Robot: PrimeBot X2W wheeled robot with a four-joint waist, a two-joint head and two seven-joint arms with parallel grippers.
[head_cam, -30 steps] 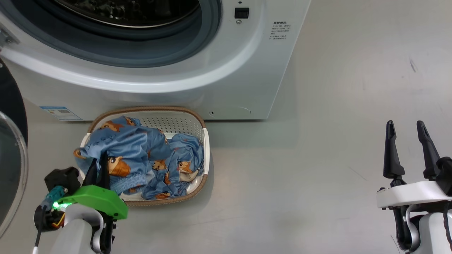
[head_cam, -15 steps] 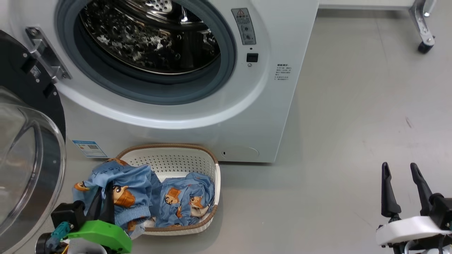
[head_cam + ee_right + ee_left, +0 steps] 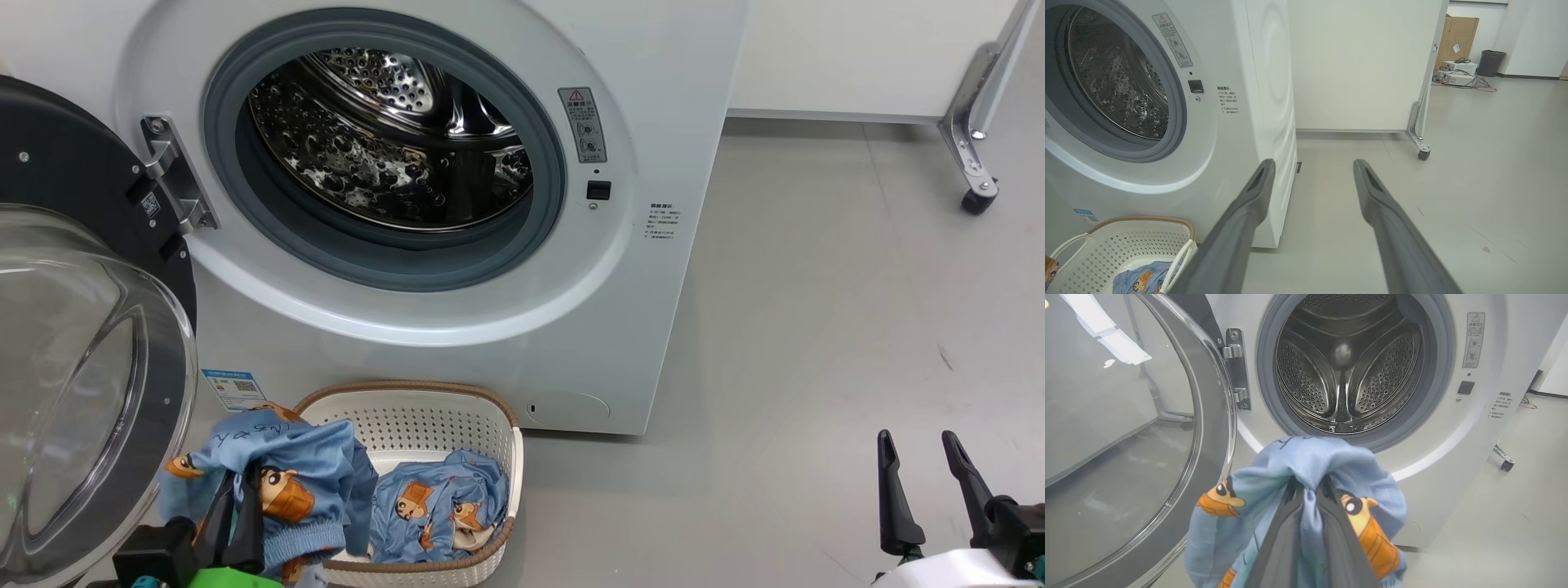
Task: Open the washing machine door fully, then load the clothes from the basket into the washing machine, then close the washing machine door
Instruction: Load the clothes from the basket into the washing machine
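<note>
left tool (image 3: 1308, 484) clamped on one garment (image 3: 1306, 457) | right tool (image 3: 1313, 163) spread wide | basket (image 3: 424, 416) holds other clothes (image 3: 441, 510)

There was 1 washer (image 3: 637, 343), with 1 door (image 3: 73, 155), 1 hinge (image 3: 175, 175), 1 drum (image 3: 384, 147), 1 blue sticker (image 3: 234, 388) and 1 warning label (image 3: 582, 124). The 1 basket (image 3: 457, 412) had 2 handles (image 3: 1179, 257). There were 2 blue garments (image 3: 286, 465). There was 1 left gripper (image 3: 1309, 486) and 1 right gripper (image 3: 916, 445), with 2 fingers apiece. Farther off stood 1 caster (image 3: 976, 200), 1 box (image 3: 1457, 43) and 1 bin (image 3: 1490, 62).
</note>
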